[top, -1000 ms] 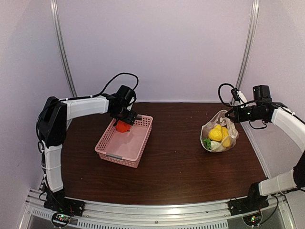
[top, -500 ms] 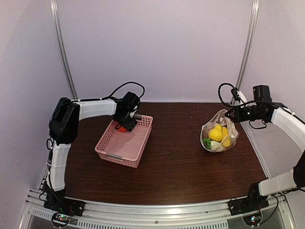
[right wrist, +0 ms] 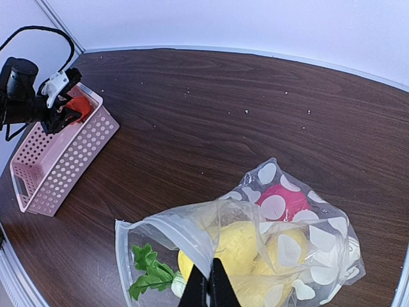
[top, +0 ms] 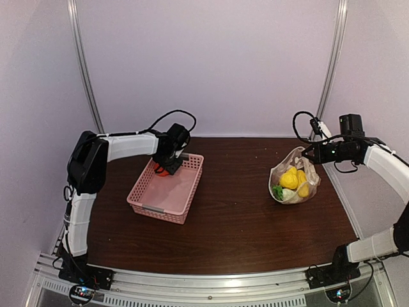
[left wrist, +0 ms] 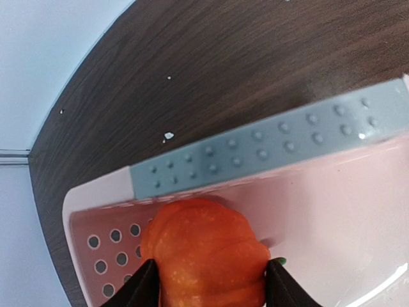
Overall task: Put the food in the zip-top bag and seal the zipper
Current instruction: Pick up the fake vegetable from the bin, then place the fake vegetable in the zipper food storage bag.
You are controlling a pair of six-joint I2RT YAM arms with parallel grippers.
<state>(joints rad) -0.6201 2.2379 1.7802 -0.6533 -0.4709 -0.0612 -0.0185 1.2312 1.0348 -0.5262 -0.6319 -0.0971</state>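
Observation:
My left gripper (left wrist: 211, 291) is closing on an orange-red ribbed toy fruit (left wrist: 204, 252) at the far end of the pink basket (top: 167, 190), just inside its grey-blue handle (left wrist: 268, 150). In the top view it sits at the basket's back left corner (top: 165, 169). My right gripper (right wrist: 209, 289) is shut on the rim of the dotted zip-top bag (right wrist: 275, 211) and holds its mouth up. The bag (top: 294, 180) lies at the table's right and holds yellow fruits (right wrist: 246, 246), a pink-red piece (right wrist: 287, 201) and a white piece with green leaves (right wrist: 148, 272).
The pink lattice basket stands left of centre, with only the orange-red fruit showing inside it. Dark wood table (top: 236, 217) lies between basket and bag. White walls and metal posts ring the table.
My left gripper has come down onto the orange-red fruit in the basket's back left corner. The right arm and the bag have not moved.

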